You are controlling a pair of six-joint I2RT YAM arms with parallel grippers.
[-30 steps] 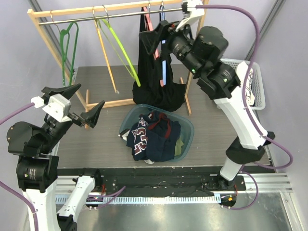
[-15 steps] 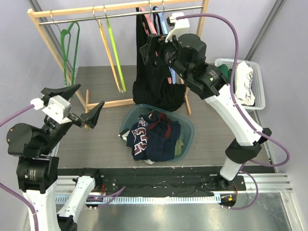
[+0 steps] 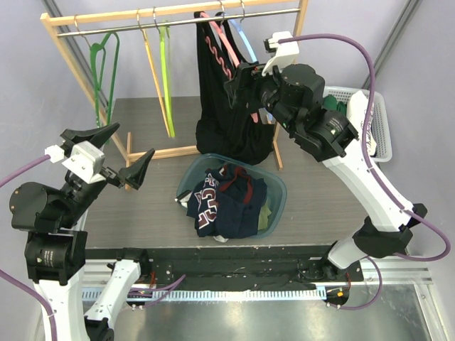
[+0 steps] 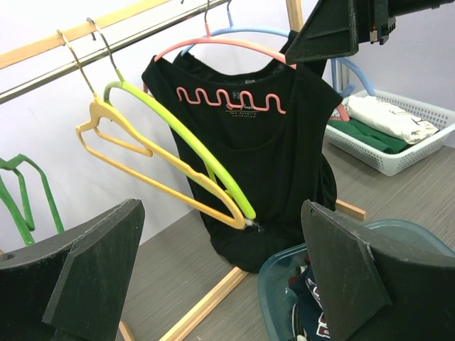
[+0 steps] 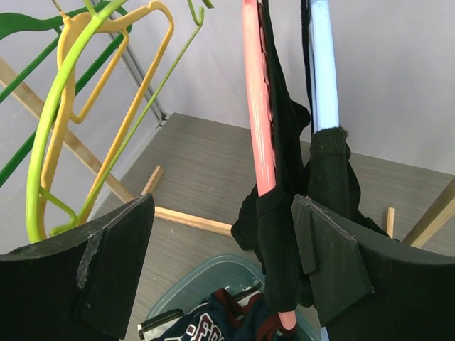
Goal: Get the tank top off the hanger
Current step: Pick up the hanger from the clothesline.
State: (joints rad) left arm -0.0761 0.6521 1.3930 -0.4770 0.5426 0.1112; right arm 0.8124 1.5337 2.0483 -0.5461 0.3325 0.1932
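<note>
Tabletop's (image 3: pixel 146 206) rack (image 3: pixel 92 15) holds tank top (image 3: pixel 220 117) — right gripper (image 5: pixel 222 213) open beside it (left gripper (image 3: pixel 135 139) open, apart).

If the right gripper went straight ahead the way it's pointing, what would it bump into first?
Most likely the black tank top draped on the pink hanger. It hangs just ahead, in line with the gap between the open fingers of the right gripper. How far ahead it is, the wrist view can't settle.

The right arm has lowered from the rail. The right fingers (image 5: pixel 334 263) have spread wider and now face the tank top (image 3: pixel 227 128). The lime hanger (image 3: pixel 165 78), previously swung out toward the tank top, now hangs near vertical. The pink hanger (image 3: pixel 226 46) has turned into view.
</note>
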